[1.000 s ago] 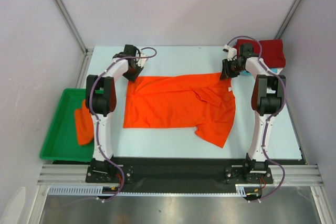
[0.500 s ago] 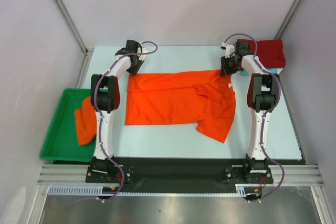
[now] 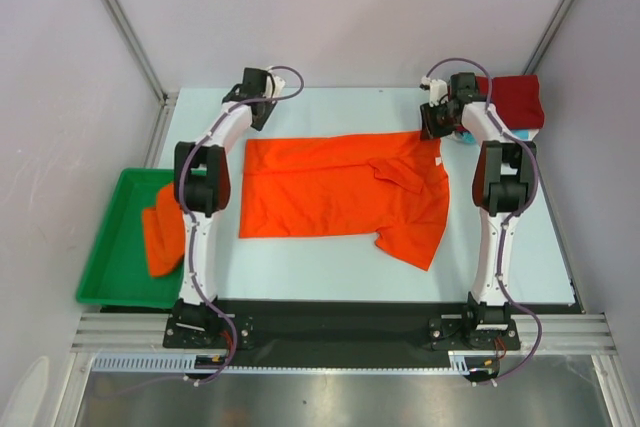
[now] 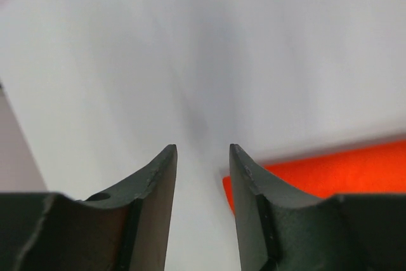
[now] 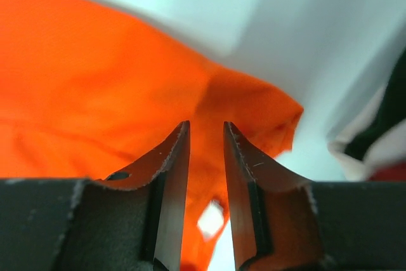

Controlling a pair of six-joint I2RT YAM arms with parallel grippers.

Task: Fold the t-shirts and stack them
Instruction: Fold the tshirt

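turquoise t-shirt mostly under dark red t-shirt | tray t-shirt partly behind left arm

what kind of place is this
Probably a robot lab work cell, not a home: left arm and right arm bolted at the edge of a pale table, plain white panels enclosing it, an orange t-shirt spread out for folding.

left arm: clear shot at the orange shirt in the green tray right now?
Probably yes. The orange shirt lies uncovered in the open green tray at the near left, with only the left arm itself above its edge. The left claw is stretched far away and would have to come back.
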